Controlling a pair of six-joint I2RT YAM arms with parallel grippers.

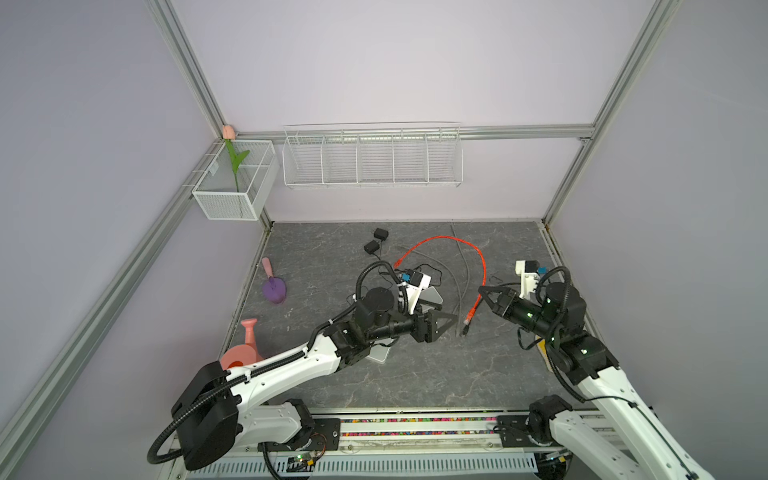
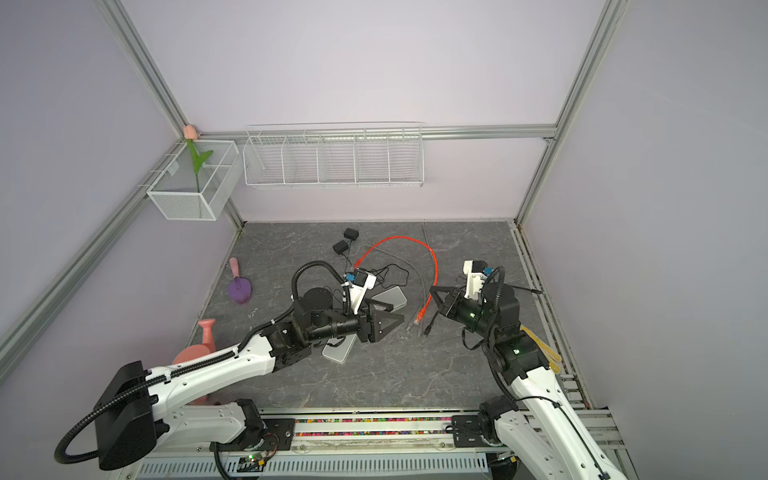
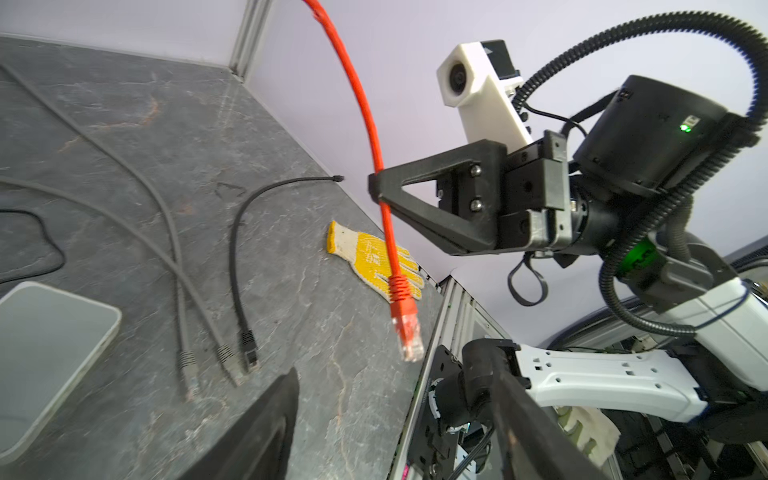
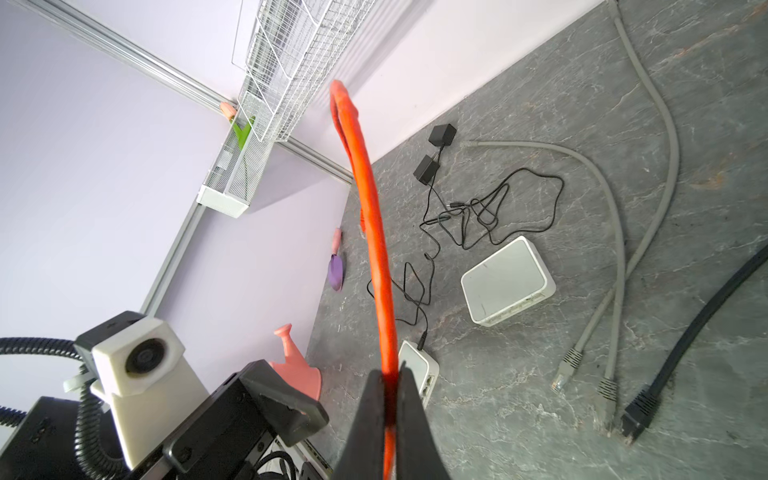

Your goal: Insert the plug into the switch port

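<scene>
**Grey stone desk: plug lifted, no port reached**

Desk [image 1: 415, 374] was dark grey, veined and matte.

- Right claw [image 1: 483, 289] was clamped on the red cable [image 1: 482, 257], a little way up from the plug [image 3: 409, 336].
- The plug hung tip-down, clear of the desk. It had a red ribbed boot and a clear plastic tip.
- Left claw [image 1: 449, 314] stood wide with nothing in it, near the plug.
- Two switches lay on the desk, both small white glossy boxes with rounded corners.
  - One switch [image 4: 507, 282] showed its port row along one edge.
  - The other [image 4: 417, 365] lay by the left arm with a thin black lead in it.
- Grey cables [image 3: 183, 266] lay loose on the desk, apart from the red one.

My read: the pick was done. What was left was lining the plug up with a port, pushing it home and letting go. I couldn't tell which switch was the target. The grip sat on the flexible cable rather than the plug body, so the tip would likely wobble on contact. The light box might also slide unless the left claw steadied it.
</scene>
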